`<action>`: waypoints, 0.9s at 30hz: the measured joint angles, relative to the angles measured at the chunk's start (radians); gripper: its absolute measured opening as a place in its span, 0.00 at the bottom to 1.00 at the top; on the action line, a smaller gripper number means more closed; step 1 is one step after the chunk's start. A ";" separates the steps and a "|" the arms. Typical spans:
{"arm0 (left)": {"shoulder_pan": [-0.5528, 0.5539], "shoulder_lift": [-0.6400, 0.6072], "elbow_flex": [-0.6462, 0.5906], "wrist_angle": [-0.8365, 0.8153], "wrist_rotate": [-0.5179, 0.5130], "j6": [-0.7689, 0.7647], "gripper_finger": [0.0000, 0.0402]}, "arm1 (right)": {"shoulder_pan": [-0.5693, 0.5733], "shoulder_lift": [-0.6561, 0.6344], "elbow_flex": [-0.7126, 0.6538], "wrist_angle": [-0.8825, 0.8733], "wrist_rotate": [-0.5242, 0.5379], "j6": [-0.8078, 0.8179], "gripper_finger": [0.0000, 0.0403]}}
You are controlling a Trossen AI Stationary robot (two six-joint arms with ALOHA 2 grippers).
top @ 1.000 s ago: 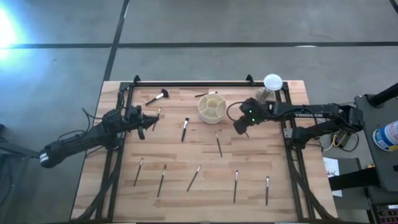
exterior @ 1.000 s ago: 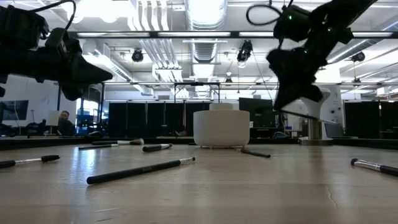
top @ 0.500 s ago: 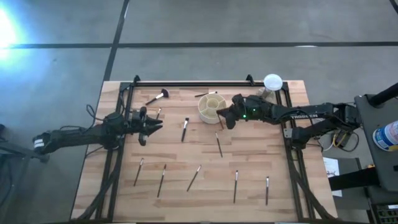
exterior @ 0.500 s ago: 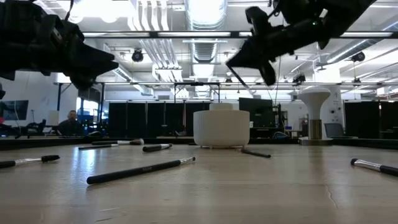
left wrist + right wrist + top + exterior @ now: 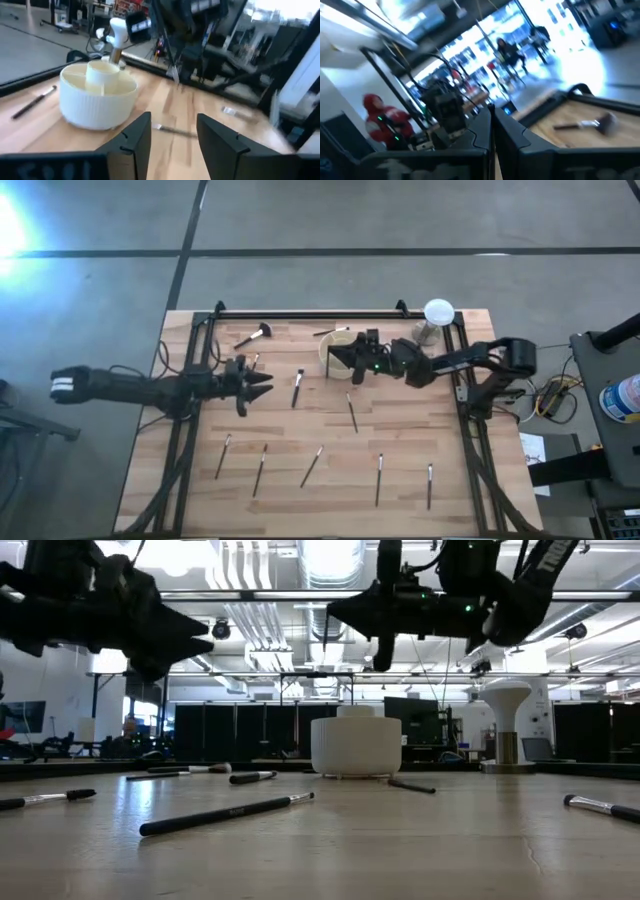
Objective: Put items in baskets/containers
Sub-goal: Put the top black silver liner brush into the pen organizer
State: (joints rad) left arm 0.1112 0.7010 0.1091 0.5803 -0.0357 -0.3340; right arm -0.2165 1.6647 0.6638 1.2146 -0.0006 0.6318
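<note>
The cream cup-like holder with inner dividers stands at the table's far middle. My right gripper lies level above it, pointing toward the table's left, shut on a thin dark brush. My left gripper hovers open above the left half of the table, pointing right, between a short brush and a dark brush that lies flat. It holds nothing. Several more brushes lie flat along the near half. My right gripper pinches the thin brush between its two shut fingertips. The fingers come in level from the table's right. The brush hangs down below the fingertips, lifted clear, with its lower tip above the holder's near-left rim.
A white globe on a grey stand sits at the far right corner. A fluffy-headed brush and a dark-handled one lie near the far edge. Another brush lies in front of the holder. A black frame rail borders the table.
My right gripper has risen and gone left toward the holder, tipping from pointing down to level, with the brush carried along and lifted clear. My left gripper has reached toward the table's right and opened.
</note>
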 joint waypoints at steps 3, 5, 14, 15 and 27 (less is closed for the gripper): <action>0.000 0.072 0.024 0.026 0.000 -0.048 0.38 | 0.008 0.069 0.020 0.131 0.000 -0.004 0.02; 0.000 0.119 0.045 0.079 0.000 -0.068 0.38 | 0.014 0.111 0.045 0.193 0.000 -0.010 0.02; 0.000 0.334 0.171 0.180 0.000 -0.088 0.38 | 0.036 0.201 0.156 0.239 -0.005 -0.061 0.02; 0.000 0.354 0.183 0.178 0.000 -0.088 0.38 | 0.040 0.200 0.167 0.240 -0.007 -0.071 0.02; -0.002 0.525 0.271 0.284 0.048 -0.083 0.38 | 0.064 0.196 0.224 0.240 -0.008 -0.147 0.02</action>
State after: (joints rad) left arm 0.1097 1.2258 0.3802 0.8642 0.0119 -0.4171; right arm -0.1524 1.8606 0.8873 1.4547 -0.0082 0.4851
